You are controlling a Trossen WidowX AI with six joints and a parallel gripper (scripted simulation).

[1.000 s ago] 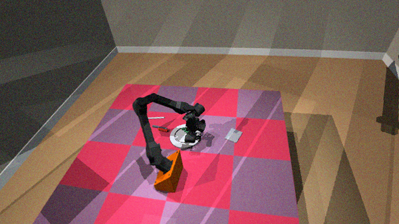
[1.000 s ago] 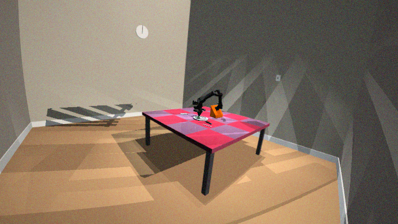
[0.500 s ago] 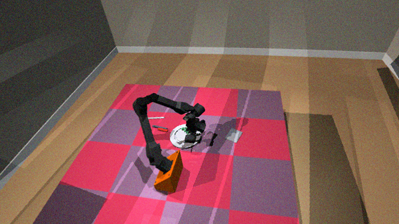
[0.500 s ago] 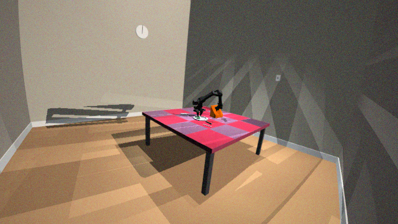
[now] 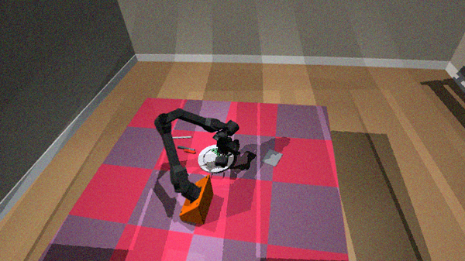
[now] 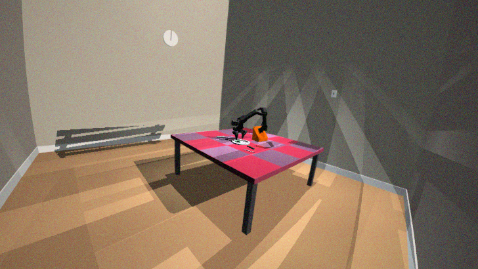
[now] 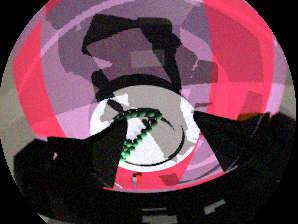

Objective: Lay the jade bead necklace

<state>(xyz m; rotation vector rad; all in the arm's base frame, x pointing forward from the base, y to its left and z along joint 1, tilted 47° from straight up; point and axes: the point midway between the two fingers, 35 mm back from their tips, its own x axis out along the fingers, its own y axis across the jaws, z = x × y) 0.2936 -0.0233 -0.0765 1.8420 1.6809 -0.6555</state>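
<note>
Top view for sides: gripper (image 5: 226, 155) (image 6: 239, 137) (image 7: 161, 117) is wide open w/ nothing btwn the fingers, pointing down over the board (image 5: 202, 162) (image 6: 244, 142). Necklace (image 5: 215, 151) (image 6: 238, 141) (image 7: 142, 136) is on the board, far side per top view. In wrist view, one run of green beads curves approx. along the dark ring line; another cuts diag. across the middle, i.e. not all in the groove. Rest is hidden behind a finger.

Arm (image 5: 172, 150) (image 6: 249, 115) bends out left & over from its orange base (image 5: 194, 216) (image 6: 259, 135), near side of the table (image 5: 304, 209) (image 6: 280, 160). Left of board: red/dark tool (image 5: 189, 151) (image 6: 250, 147), w/ white stick (image 5: 182, 137) (image 6: 249, 150) a bit farther back. Grey square (image 5: 272, 157) lies flat to the right, apart from the board.
</note>
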